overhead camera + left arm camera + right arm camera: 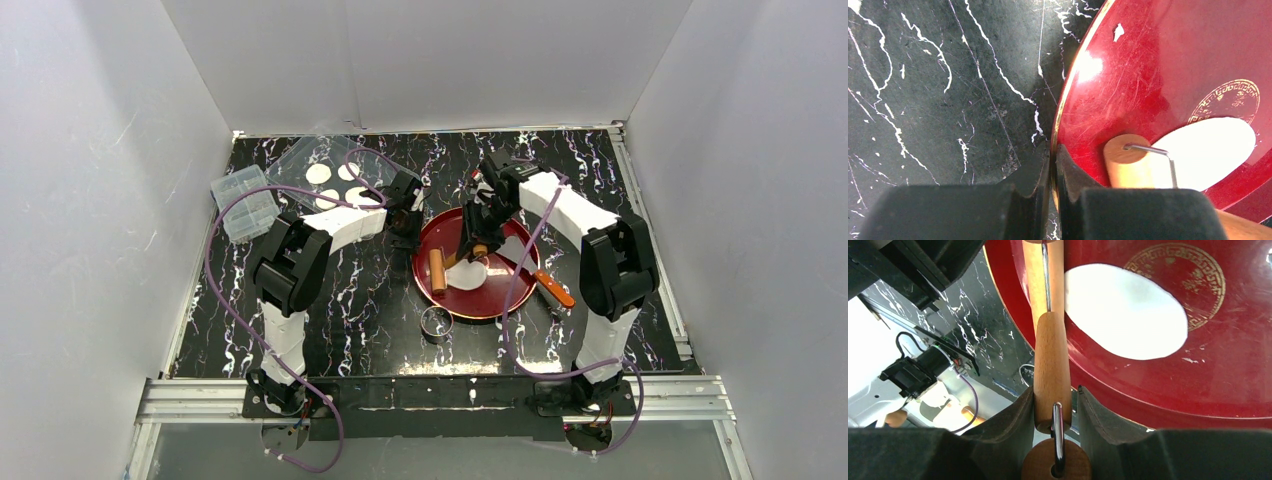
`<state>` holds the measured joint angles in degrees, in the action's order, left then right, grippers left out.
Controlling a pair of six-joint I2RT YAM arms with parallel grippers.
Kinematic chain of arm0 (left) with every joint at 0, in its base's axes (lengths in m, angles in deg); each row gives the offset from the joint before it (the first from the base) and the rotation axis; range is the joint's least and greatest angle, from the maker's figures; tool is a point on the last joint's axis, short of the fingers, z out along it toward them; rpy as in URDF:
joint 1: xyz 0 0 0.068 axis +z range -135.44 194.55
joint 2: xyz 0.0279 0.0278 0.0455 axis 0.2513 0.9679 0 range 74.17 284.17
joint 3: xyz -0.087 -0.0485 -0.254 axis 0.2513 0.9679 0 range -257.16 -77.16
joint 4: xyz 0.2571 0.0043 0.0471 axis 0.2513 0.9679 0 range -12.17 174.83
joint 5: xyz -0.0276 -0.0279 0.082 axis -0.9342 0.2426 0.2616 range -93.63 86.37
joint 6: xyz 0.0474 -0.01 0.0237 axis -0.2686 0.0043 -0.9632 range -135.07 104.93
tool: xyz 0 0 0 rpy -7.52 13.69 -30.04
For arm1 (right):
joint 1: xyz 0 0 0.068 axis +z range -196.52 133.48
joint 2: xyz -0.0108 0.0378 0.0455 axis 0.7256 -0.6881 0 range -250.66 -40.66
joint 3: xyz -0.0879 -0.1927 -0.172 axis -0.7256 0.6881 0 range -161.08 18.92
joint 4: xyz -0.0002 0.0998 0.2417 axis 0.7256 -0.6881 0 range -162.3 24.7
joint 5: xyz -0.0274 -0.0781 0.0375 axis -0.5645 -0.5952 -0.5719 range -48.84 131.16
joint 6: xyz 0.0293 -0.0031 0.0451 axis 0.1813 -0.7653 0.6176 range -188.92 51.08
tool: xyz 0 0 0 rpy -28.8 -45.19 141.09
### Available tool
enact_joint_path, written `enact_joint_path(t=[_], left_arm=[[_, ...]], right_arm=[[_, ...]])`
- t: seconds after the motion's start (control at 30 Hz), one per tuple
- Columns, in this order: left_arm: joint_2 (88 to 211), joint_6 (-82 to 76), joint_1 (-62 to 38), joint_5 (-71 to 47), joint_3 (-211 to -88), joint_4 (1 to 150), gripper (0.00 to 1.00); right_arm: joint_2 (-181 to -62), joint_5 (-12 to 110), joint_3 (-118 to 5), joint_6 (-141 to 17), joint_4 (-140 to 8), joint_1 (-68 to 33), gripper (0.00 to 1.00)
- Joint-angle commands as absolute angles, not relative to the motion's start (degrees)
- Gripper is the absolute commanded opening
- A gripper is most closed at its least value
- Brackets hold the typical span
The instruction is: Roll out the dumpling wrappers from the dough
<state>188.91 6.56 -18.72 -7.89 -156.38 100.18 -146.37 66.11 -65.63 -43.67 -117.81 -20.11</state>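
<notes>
Legend, as I view it from the console: red round plate (490,305) on the black marbled tabletop (350,310). On its left part, a wooden rolling pin (437,270); across its right rim, an orange-handled knife (553,288); just off its near rim, a metal ring (435,322); far to its left, a clear plastic box (244,203) and a shallow clear tray (300,160).

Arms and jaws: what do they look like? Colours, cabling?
Left arm and right arm match: white shell links, bulky black joint housings, black base mounts. A thin purple cable loops loosely outside each arm. Jaws are matte black, blocky, tapering to the tips. No markings visible.
</notes>
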Motion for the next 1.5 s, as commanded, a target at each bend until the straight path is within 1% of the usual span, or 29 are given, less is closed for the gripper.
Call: enact_joint_path(t=[0.0,0.13,0.23,0.3,0.4,0.6,0.83,1.0,1.13,1.27,1.4,1.47], left_arm=[[189.27,3.11,-19.64,-3.26,-153.96,105.59,0.0],[189.77,3.14,-19.63,-2.78,-153.84,105.4,0.0],[189.63,3.76,-19.64,-3.61,-153.94,105.06,0.0],[189.5,3.8,-19.63,-3.63,-154.09,105.52,0.0],[189.58,3.65,-19.63,-3.55,-153.87,105.4,0.0],[189.47,3.68,-19.63,-3.63,-153.86,105.53,0.0],[189.45,3.57,-19.64,-3.63,-153.8,105.39,0.0],[189.87,3.56,-19.63,-3.63,-154.05,105.52,0.0],[189.66,3.61,-19.63,-3.63,-153.98,105.46,0.0],[189.53,3.48,-19.64,-3.63,-154.04,105.43,0.0],[189.32,3.35,-19.63,-3.5,-153.76,105.42,0.0],[189.16,3.39,-19.63,-3.39,-153.56,105.34,0.0]], right_arm=[[-146.88,59.74,-67.93,-46.05,-122.93,-19.92,0.01],[-143.24,58.67,-62.12,-47.6,-123.55,-22.47,0.01],[-141.23,55.6,-59.7,-48.09,-125.08,-22.96,0.01],[-140.99,55.12,-59.27,-47.38,-124.48,-22.9,0.01],[-142.87,57.75,-60.15,-45.1,-121.75,-22.37,0.01],[-148.27,63.8,-66.69,-45.73,-121.85,-20.93,0.01],[-143.09,60.95,-61.13,-49.02,-125.07,-26.58,0.01],[-140.13,58.65,-57.77,-50.86,-127.0,-28.56,0.01],[-141.86,59.76,-57.37,-48.2,-123.85,-27.41,0.01],[-146.64,61.05,-61.07,-45.32,-121.3,-22.01,0.01],[-150.31,62.8,-65.08,-45.53,-121.49,-19.46,0.01],[-149.71,60.3,-66.12,-46.59,-123.33,-19.85,0.01]])
